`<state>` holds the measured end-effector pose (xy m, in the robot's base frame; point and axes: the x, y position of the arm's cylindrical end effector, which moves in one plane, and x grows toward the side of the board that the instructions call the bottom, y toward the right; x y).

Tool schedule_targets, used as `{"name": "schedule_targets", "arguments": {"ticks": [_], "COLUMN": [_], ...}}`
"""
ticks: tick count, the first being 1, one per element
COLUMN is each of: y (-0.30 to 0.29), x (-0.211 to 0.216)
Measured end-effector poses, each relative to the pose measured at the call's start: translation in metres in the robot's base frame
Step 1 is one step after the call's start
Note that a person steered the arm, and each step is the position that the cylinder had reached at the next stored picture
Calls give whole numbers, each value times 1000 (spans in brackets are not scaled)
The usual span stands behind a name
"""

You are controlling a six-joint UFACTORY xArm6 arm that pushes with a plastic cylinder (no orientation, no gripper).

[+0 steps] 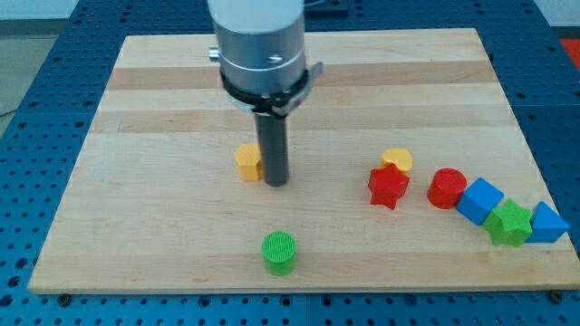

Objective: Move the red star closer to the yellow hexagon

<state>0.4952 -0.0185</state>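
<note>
The red star [388, 186] lies on the wooden board right of centre, touching a yellow heart-shaped block [397, 161] just above it. The yellow hexagon [247, 162] lies left of centre. My tip [275, 183] is down on the board right next to the hexagon's right side, well to the left of the red star. The rod hangs from the grey arm body at the view's top.
A green cylinder [279, 253] stands near the board's bottom edge. At the right lie a red cylinder [447, 188], a blue cube [478, 200], a green star [509, 223] and a blue triangular block [546, 225] in a row. The board's [163, 91] right edge is close to them.
</note>
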Motion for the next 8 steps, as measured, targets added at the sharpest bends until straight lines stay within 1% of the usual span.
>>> {"name": "schedule_targets", "arguments": {"ticks": [1,2,3,4,5,6,7,8], "y": [74,140,182,183,196,181,143,138], "x": [28,37,50,81,68,10,-42,-38]}}
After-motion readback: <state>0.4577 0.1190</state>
